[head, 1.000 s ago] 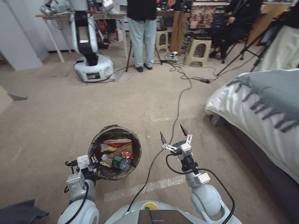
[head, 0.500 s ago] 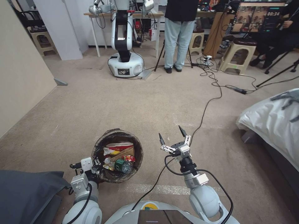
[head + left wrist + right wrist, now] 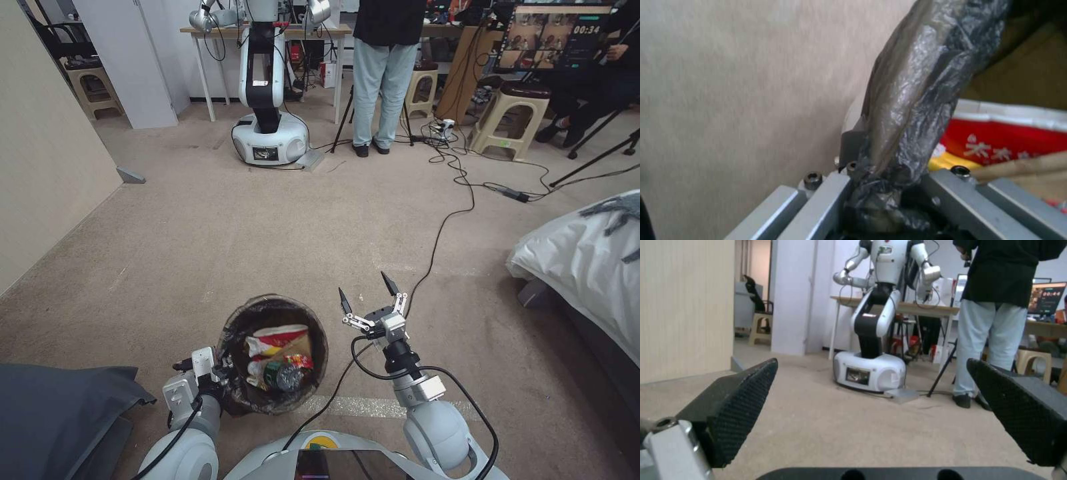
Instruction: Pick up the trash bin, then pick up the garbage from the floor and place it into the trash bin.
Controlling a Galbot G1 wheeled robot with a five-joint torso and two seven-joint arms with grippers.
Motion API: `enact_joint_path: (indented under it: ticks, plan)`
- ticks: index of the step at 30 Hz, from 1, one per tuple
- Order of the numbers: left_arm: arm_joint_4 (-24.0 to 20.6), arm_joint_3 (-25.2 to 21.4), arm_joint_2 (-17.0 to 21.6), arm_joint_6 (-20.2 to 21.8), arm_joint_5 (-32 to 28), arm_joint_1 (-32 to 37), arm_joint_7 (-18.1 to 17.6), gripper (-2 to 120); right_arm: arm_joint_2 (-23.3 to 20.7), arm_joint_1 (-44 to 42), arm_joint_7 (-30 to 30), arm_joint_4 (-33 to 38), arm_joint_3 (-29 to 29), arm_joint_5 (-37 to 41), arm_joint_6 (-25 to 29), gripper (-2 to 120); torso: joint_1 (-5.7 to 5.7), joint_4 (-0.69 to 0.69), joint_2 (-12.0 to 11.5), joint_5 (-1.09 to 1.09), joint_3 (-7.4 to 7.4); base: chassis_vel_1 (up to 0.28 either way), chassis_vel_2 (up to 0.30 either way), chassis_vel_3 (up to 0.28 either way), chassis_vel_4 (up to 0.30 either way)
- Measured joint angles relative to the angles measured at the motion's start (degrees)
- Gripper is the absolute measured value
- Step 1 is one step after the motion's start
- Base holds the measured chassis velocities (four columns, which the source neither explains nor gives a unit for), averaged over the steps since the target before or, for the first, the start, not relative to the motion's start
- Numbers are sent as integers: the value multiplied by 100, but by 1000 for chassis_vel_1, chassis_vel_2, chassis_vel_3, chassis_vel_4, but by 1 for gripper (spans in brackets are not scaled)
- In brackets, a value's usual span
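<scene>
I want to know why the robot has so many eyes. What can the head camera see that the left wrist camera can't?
The head view takes in the whole trash bin, the green-labelled bottle inside, the open right gripper beside it, and the bed. The left wrist view shows up close how the left gripper pinches the bag-covered rim. Both show the red wrapper in the bin and the beige floor.

Dark brown-black bag (image 3: 235, 347), red-yellow wrapper (image 3: 270, 342), beige carpet (image 3: 267, 220)
</scene>
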Motion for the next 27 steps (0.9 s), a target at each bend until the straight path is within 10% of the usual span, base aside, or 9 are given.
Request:
enact_joint_path:
  ticks: [16,27]
  plan:
    - [552,-10,-6,217,-206,-299,16,1,-25,-71,-90,-43,-14,-28,197,100,0,3,2,6,-1,0,0,0,0]
    - [735,-16,-12,-5,-278,-457,147,44,-1,-80,-158,-114,-67,-74,237,100,0,-1,1,-2,1,0,0,0,0]
